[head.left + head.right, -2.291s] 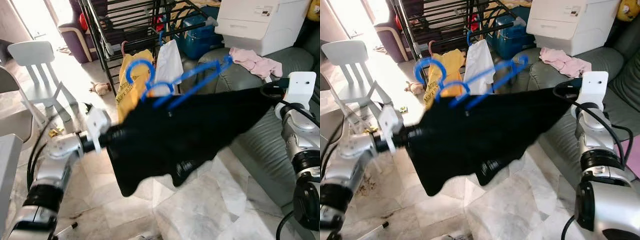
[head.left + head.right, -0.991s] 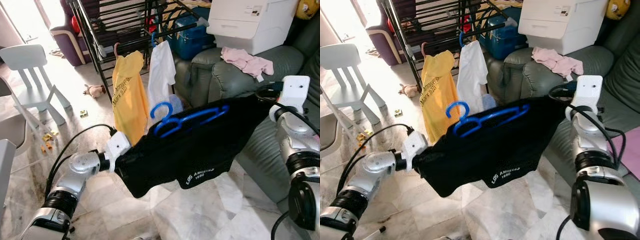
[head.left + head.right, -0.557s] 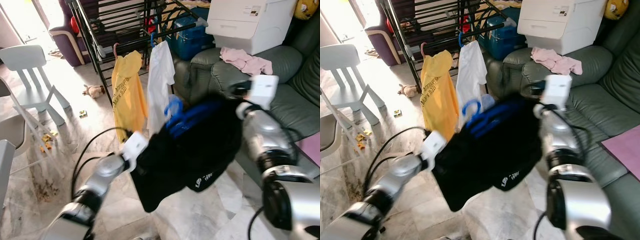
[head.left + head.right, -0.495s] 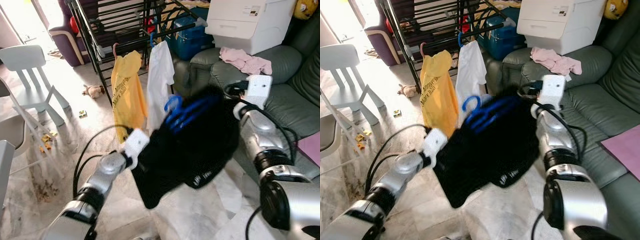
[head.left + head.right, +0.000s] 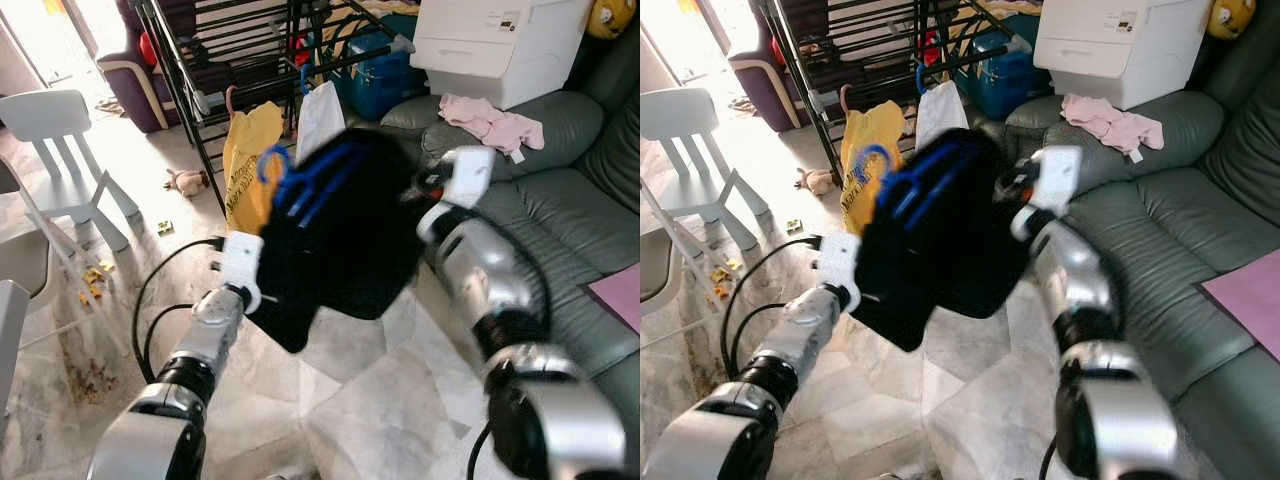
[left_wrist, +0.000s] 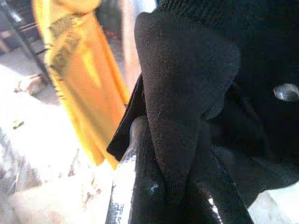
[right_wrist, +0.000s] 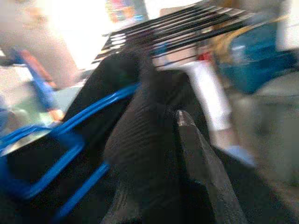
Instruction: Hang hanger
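A black garment sits on a blue hanger, whose hook points toward the black drying rack. The bundle hangs in the air just in front of a yellow shirt and a white shirt on the rack. My left gripper is shut on the garment's lower left edge; the left wrist view shows the cloth pinched between the fingers. My right gripper is shut on the garment's right side, one finger lying against the cloth beside the blue hanger.
A green sofa with pink clothes lies to the right, a white appliance behind it. A blue bin stands by the rack. A white child's chair and a small toy are on the left floor.
Both arms have swung the garment and hanger closer to the rack. The right arm has come in toward the left one, and the cloth has bunched up.
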Available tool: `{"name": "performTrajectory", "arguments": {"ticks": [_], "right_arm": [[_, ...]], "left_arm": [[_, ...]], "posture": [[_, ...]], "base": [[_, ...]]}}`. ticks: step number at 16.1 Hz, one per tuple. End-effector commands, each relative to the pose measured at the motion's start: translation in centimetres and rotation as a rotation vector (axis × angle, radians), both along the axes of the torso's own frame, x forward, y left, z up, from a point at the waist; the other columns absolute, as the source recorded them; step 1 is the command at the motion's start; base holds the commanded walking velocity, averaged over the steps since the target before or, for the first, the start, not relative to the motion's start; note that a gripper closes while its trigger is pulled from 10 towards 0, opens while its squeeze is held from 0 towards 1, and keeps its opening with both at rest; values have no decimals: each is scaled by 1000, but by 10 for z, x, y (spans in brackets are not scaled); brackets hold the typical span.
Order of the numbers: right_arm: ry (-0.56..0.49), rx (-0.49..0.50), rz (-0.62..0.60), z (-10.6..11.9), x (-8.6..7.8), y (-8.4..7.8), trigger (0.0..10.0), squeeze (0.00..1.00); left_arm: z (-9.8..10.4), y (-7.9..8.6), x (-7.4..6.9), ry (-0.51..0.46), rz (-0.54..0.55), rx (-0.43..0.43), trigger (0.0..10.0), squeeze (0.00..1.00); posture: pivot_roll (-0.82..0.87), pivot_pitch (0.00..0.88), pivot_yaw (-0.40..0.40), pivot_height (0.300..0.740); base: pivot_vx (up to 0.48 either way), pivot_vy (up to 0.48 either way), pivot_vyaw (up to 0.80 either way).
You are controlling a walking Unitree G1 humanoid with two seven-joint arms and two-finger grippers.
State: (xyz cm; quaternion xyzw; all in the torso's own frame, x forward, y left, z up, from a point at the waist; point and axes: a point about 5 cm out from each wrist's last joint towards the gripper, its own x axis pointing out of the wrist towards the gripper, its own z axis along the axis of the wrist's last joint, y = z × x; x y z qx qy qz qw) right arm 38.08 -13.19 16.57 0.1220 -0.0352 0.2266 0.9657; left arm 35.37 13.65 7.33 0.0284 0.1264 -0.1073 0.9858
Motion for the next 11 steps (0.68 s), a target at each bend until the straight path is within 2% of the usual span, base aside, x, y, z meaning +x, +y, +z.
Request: {"name": "performTrajectory", "arguments": {"ticks": [1, 3, 5, 6, 7, 9, 10, 11], "right_arm": [[-23, -17, 167, 2, -8, 19, 0, 0], [-9, -60, 265, -8, -17, 28, 0, 0], [13, -80, 426, -19, -33, 41, 0, 0], [48, -114, 568, -30, -50, 49, 0, 0], [77, -135, 656, -37, -62, 51, 0, 0], [120, -209, 792, -51, -84, 48, 0, 0], [161, -287, 848, -63, -99, 36, 0, 0], [178, -305, 861, -66, -104, 32, 0, 0]], "left_arm": [[12, 16, 9, -16, 119, -50, 0, 0], [15, 18, 11, -18, 152, -83, 0, 0], [20, 21, 14, -23, 199, -128, 0, 0], [22, 22, 16, -22, 215, -141, 0, 0], [22, 23, 16, -20, 225, -150, 0, 0], [23, 25, 17, -17, 234, -157, 0, 0], [24, 26, 17, -16, 239, -157, 0, 0], [24, 26, 18, -16, 243, -158, 0, 0]], "posture": [[-132, 0, 82, 740], [-130, 0, 75, 740], [-131, 0, 73, 740], [-131, 0, 72, 740], [-132, 0, 72, 740], [-132, 0, 70, 740], [-134, 0, 72, 740], [-135, 0, 73, 740]], "base": [[0, 0, 0], [0, 0, 0], [0, 0, 0], [0, 0, 0], [0, 0, 0], [0, 0, 0], [0, 0, 0], [0, 0, 0]]}}
